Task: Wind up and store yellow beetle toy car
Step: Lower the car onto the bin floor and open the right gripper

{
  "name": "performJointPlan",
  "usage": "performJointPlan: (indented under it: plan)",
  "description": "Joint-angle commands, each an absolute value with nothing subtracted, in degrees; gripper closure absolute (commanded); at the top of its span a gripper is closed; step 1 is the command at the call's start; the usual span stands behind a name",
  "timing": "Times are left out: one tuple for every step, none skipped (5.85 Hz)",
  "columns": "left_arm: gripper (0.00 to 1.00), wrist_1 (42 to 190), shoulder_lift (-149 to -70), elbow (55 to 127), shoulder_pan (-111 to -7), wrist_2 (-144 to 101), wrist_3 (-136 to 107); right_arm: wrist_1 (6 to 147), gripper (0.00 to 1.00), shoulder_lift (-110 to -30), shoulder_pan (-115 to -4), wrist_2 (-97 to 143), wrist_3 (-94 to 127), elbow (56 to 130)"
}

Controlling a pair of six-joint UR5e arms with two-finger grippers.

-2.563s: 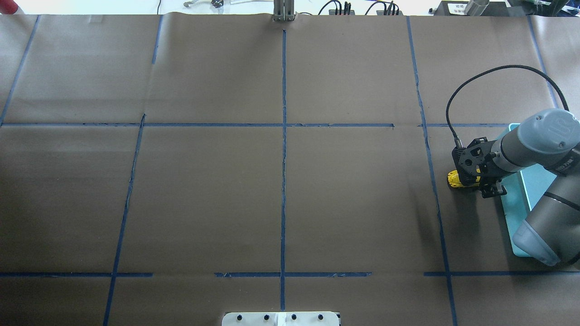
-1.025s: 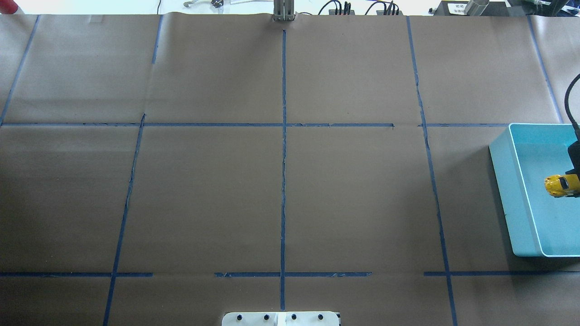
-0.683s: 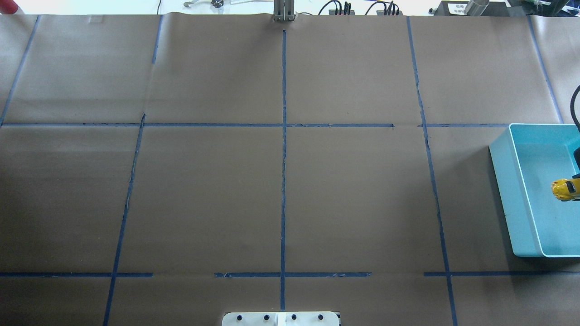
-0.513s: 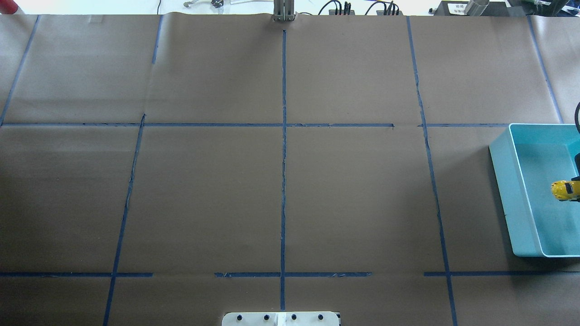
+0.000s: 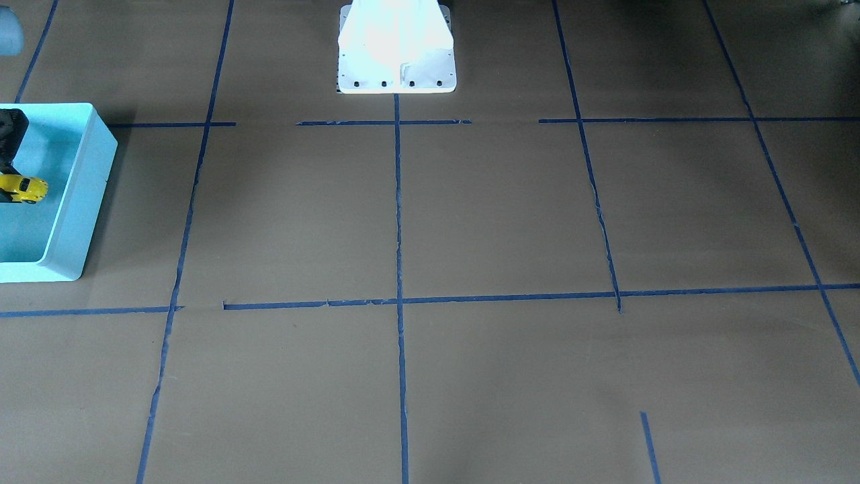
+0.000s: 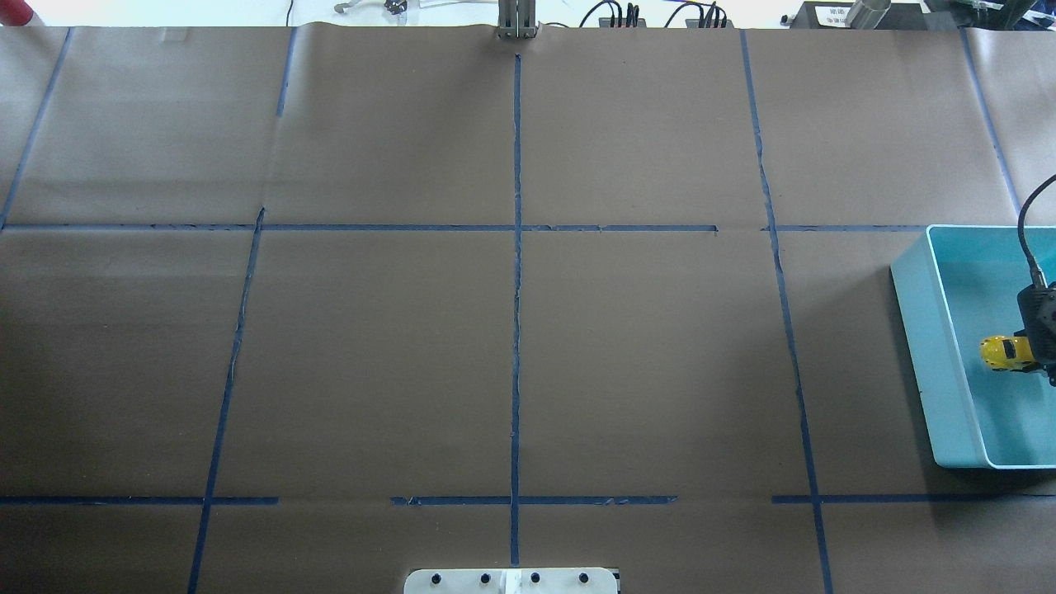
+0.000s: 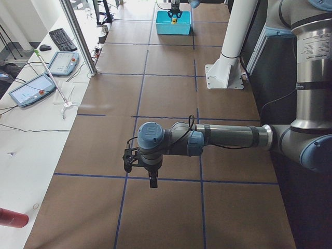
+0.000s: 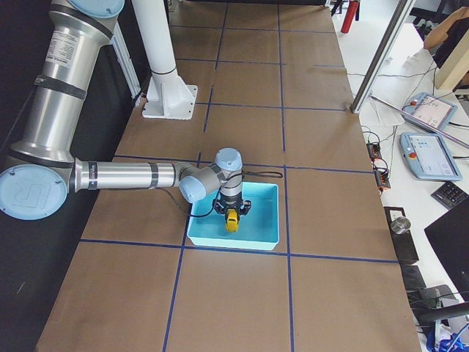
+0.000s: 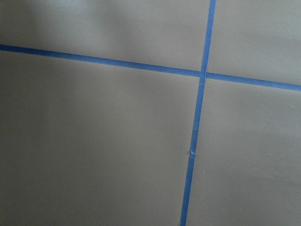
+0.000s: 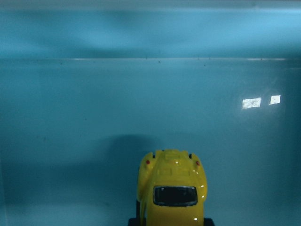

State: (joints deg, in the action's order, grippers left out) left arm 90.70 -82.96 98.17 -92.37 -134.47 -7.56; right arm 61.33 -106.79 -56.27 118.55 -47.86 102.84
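Reaching out low over the brown-papered table point(image 6: 371, 355), the right arm point(image 8: 132, 176) holds its forearm level and turns its wrist straight down into the turquoise bin point(image 6: 917, 346), which sits at the table's end on the robot's right. The left arm point(image 7: 228, 137) lies stretched out flat and low at the other end, well apart from the bin. Its wrist is bent so that the left gripper point(image 7: 150, 179) points down at the paper near a crossing of blue tape lines point(image 9: 202, 74). Only the side view shows that gripper, and whether it is parted or closed cannot be told. The right gripper point(image 8: 231, 214) hangs inside the bin's walls, clamped on the yellow beetle toy car point(image 10: 173, 188). The car is level, gripped at one end with the rest of its rounded body sticking out past the fingers, about midway along the bin. Its shadow falls on the bin's floor ahead of it in the wrist view; whether its wheels touch that floor cannot be told.
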Motion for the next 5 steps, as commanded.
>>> performJointPlan:
  plan:
    - [0.0,90.7,-83.0,98.2,-92.3,-134.5,-7.6,60.7,0.99,-106.1,-54.7,118.6,-46.2,102.3]
    - [0.0,90.7,-83.0,98.2,-92.3,-134.5,-7.6,60.7,0.96,-106.1,-54.7,118.6,-46.2,102.3]
    - [0.0,90.7,-83.0,98.1,-92.3,-134.5,-7.6,60.7,0.74,-106.1,-54.7,118.5,-46.0,102.3]
    - [0.0,90.7,-83.0,98.1,-92.3,-134.5,-7.6,60.7,0.34,-106.1,-54.7,118.6,-45.9,102.3]
    - [0.0,90.6,-83.0,98.1,-92.3,-134.5,-7.6,60.6,0.0,-106.1,-54.8,119.1,-46.5,102.6]
